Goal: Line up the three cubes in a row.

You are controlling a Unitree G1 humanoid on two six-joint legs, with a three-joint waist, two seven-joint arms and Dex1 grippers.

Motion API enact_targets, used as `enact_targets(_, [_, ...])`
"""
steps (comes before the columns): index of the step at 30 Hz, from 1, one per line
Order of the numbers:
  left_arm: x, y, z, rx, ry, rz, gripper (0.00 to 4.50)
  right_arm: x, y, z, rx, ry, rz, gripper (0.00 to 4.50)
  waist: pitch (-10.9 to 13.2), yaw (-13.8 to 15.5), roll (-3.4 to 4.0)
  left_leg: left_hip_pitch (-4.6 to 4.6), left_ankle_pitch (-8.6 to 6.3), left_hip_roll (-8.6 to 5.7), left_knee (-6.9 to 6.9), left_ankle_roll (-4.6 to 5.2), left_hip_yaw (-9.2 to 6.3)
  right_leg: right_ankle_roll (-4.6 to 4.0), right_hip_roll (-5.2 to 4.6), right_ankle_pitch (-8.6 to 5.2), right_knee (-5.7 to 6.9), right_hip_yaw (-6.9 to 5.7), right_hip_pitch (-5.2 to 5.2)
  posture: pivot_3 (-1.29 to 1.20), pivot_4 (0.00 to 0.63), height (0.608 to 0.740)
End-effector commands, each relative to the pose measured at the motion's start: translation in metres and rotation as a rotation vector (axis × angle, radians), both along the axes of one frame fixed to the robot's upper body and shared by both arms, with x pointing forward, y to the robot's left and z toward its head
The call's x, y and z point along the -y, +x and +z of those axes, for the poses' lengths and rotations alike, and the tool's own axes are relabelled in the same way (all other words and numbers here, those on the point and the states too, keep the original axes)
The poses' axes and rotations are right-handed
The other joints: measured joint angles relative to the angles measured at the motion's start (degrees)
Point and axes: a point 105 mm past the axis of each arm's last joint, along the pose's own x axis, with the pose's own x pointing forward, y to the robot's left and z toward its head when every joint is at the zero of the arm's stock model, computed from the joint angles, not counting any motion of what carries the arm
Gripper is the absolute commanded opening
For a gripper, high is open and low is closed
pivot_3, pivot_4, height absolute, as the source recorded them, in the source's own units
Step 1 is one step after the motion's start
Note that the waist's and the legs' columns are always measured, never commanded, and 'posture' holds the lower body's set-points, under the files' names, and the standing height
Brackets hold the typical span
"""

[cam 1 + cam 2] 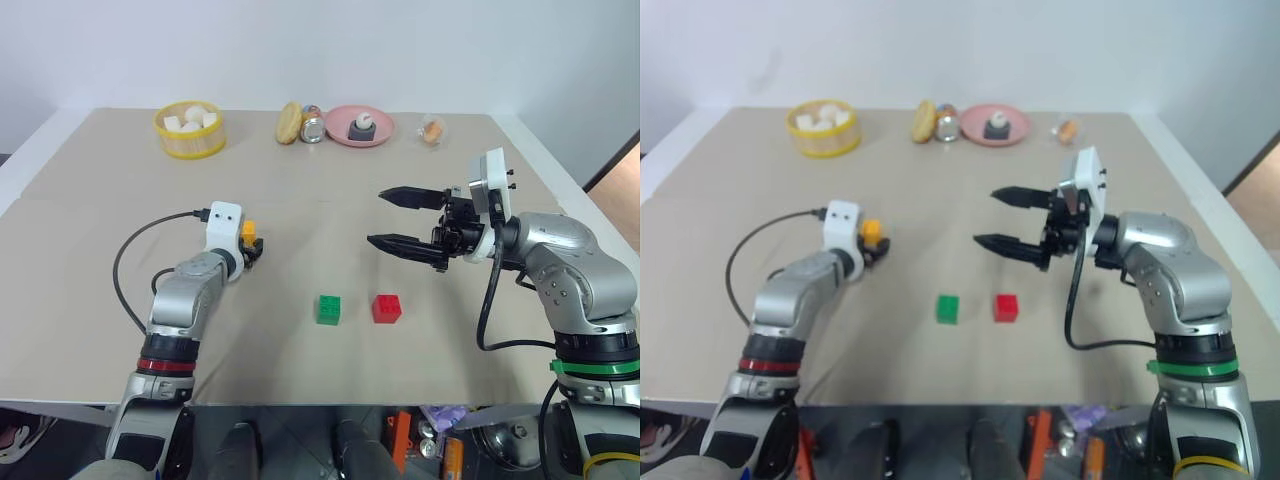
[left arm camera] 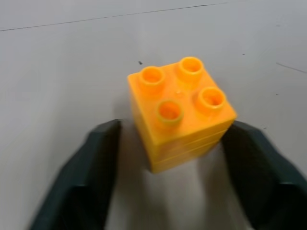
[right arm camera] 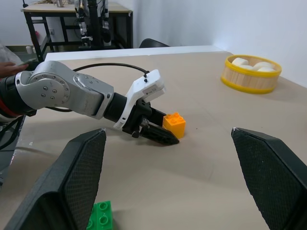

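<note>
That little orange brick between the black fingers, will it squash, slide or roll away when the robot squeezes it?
The orange brick looks like hard moulded plastic, so it probably won't squash. Its glossy sides may slip a little against the left gripper's fingers. It sits flat on the table with square faces, so it is more likely to slide than roll.

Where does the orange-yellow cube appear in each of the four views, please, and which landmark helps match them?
Left eye view: orange-yellow cube left of centre, at the left gripper.
Right eye view: the cube left of centre, at that gripper.
Left wrist view: the cube in the middle, between the two black fingers.
Right wrist view: the cube near the middle, beside the other arm's gripper.
Shared landmark: the left gripper around the cube.
</note>
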Motion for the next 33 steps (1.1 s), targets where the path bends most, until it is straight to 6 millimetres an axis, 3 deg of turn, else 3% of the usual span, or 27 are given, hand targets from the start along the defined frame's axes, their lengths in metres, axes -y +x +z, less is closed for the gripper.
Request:
enact_targets(1, [0.001,0.002,0.015,0.056,0.005,0.001,1.63,-0.001,-0.002,0.009,0.04,0.002,0.013,4.33,0.0,0.0,0.0,-0.01,0.0,0.0,0.0,0.0,0.0,0.0,0.0,0.0,-0.01,0.0,0.0,0.0,0.15,0.74])
enact_targets(3, [0.001,0.002,0.016,0.057,0.009,0.0,1.3,-0.001,-0.002,0.009,0.041,0.0,0.012,4.33,0.0,0.0,0.0,-0.01,0.0,0.0,0.0,0.0,0.0,0.0,0.0,0.0,-0.02,0.0,0.0,0.0,0.15,0.74])
enact_targets(11, [-0.003,0.006,0.024,0.126,0.08,-0.041,1.3,-0.002,0.0,0.008,0.045,-0.006,0.012,4.33,0.0,0.0,0.0,-0.01,0.0,0.0,0.0,0.0,-0.01,0.0,0.0,0.0,-0.02,0.0,0.0,0.0,0.15,0.74])
enact_targets(15, [0.001,0.0,0.037,0.263,0.153,-0.21,1.3,-0.002,-0.001,0.009,0.045,-0.008,0.017,4.33,0.0,0.0,0.0,-0.01,0.0,0.0,-0.04,0.0,0.0,-0.01,0.0,-0.01,-0.02,0.0,-0.03,0.0,0.15,0.74])
enact_targets(19, [-0.007,-0.015,0.047,0.366,0.156,-0.417,1.3,0.002,-0.007,0.008,0.017,-0.016,0.056,4.33,0.0,0.0,0.0,-0.01,-0.01,0.01,-0.09,-0.01,0.03,-0.06,-0.01,-0.03,-0.03,0.01,-0.06,0.0,0.15,0.74])
enact_targets(27, [-0.022,-0.051,0.04,0.418,0.169,-0.766,1.3,0.015,-0.023,0.008,-0.052,-0.023,0.134,4.33,0.0,0.0,0.0,-0.03,-0.01,0.02,-0.1,-0.01,0.07,-0.1,-0.06,-0.07,-0.06,0.0,-0.07,0.0,0.15,0.74])
enact_targets(33, [-0.011,-0.083,0.012,0.361,0.214,-1.068,1.3,0.017,-0.051,-0.003,-0.114,-0.064,0.222,4.33,0.0,0.1,0.01,-0.04,-0.06,0.03,-0.11,-0.02,0.09,-0.12,-0.09,-0.14,-0.06,0.0,-0.07,0.0,0.15,0.74])
